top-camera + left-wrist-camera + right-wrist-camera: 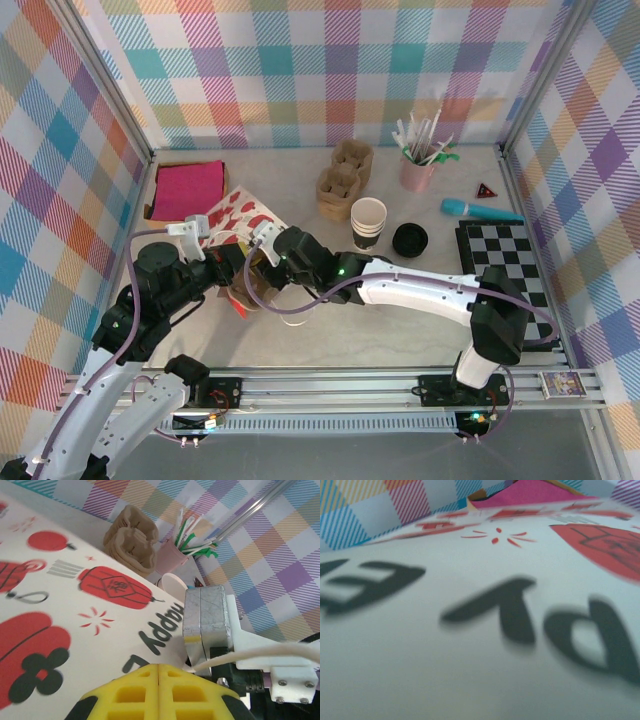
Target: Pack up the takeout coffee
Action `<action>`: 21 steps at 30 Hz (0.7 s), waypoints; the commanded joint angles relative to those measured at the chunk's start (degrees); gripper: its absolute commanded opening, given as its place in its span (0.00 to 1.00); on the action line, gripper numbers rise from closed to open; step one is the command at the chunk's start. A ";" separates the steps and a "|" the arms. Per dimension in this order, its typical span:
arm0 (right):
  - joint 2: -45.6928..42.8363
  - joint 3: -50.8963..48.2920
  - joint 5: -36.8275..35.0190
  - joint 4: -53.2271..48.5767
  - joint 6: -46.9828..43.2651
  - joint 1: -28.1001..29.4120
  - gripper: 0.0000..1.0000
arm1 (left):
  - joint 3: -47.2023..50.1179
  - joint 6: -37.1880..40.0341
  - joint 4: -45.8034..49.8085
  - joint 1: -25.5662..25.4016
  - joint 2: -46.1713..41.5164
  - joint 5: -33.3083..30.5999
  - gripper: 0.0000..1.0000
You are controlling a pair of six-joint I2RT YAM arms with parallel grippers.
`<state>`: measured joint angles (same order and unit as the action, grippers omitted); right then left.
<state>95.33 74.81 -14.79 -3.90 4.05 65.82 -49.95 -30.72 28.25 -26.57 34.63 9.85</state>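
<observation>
**Top view**
- Worktop: beige, walled in by plaid panels.
- Coffee cup: white above, dark bands below. It is stood upright near the middle of the worktop, in its far half, well apart from both grippers. Its top is seen pale and uncovered.
- Black lid: laid flat just beside the cup, on the side of the right edge.
- Paper bag: white with red lantern prints, placed left of centre between the two wrists.
- Left gripper and right gripper: both are brought up against the bag's near side.
- Pink napkins: kept in a cardboard box at the far left corner.
- Cup carriers: stacked by the far edge.
- Pink cup of straws: placed right of the carriers, at the far edge.
- Checkerboard: laid along the right edge.

**Left wrist view**
- Left gripper: the yellow fingers are pressed together with no gap. A white cord is seen running from their tip; whether it is pinched cannot be told.
- Bag: its printed face is spread just ahead.
- Right gripper: its grey camera is set at the bag's edge. Whether its fingers are clenched or released cannot be told.
- Carriers and straws: seen beyond the bag.

**Right wrist view**
- Bag: blurred lettering is seen very close.
- Napkins: seen past the bag's top edge.
</observation>
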 commanded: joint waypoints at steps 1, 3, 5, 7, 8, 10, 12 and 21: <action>-0.36 -3.57 -0.41 7.80 -1.76 0.25 0.11 | -0.44 -1.21 -3.57 -0.50 -0.60 1.78 0.00; -1.11 -4.33 8.55 9.01 -4.59 -0.55 0.14 | -0.41 -1.27 -3.59 -0.51 -0.36 1.73 0.00; -0.85 -2.33 10.20 5.59 -6.25 -1.43 0.16 | -0.48 -1.27 -3.52 -0.56 -0.44 1.92 0.00; -1.24 -3.55 9.22 7.27 -6.84 -2.86 0.16 | -0.75 -1.30 -3.23 -0.51 -0.66 1.93 0.00; -1.37 -4.27 9.15 7.90 -6.80 -3.76 0.15 | -0.79 -1.35 -3.14 -0.46 -0.86 1.89 0.00; -1.63 -5.40 9.65 9.43 -6.42 -5.05 0.14 | -0.91 -1.35 -2.92 -0.49 -1.23 1.82 0.00; -2.03 -6.49 13.33 10.76 -4.55 -6.98 0.14 | -0.76 -1.21 -2.58 -0.46 -1.62 1.54 0.00; -4.19 -8.23 22.84 12.30 0.68 -11.68 0.15 | -1.83 -0.04 -0.18 -0.45 -2.26 0.68 0.00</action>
<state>93.69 67.35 3.73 5.98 1.98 55.51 -50.00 -31.07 28.21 -26.57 33.87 10.00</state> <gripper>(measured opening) 0.359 0.061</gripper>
